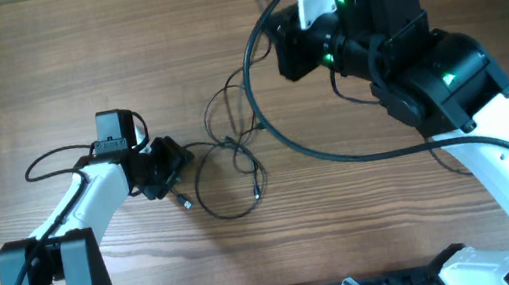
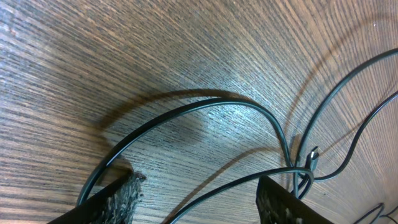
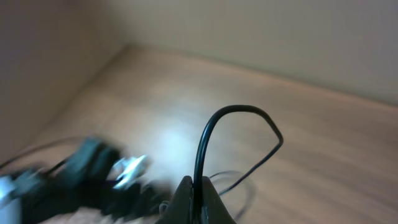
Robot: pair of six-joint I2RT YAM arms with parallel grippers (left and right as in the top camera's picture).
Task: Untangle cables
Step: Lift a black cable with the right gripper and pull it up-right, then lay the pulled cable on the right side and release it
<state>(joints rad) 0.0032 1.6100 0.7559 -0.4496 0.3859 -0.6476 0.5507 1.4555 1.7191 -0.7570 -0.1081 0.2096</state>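
I note right end effector [image 3: 196, 198] clamped on thin black flexible cables [image 3: 239, 107], left end effector [image 2: 199, 205] spread astride them.

Lots of bare table [image 1: 19, 56] on the far left to move through. In the middle, the cables [image 1: 232, 144] and a thick black cord [image 1: 338, 157] block the way.

Left pincer [image 2: 198, 190] partly off-frame

Wooden table [image 1: 39, 53]; thin black cables [image 1: 231, 144] looped mid-surface.
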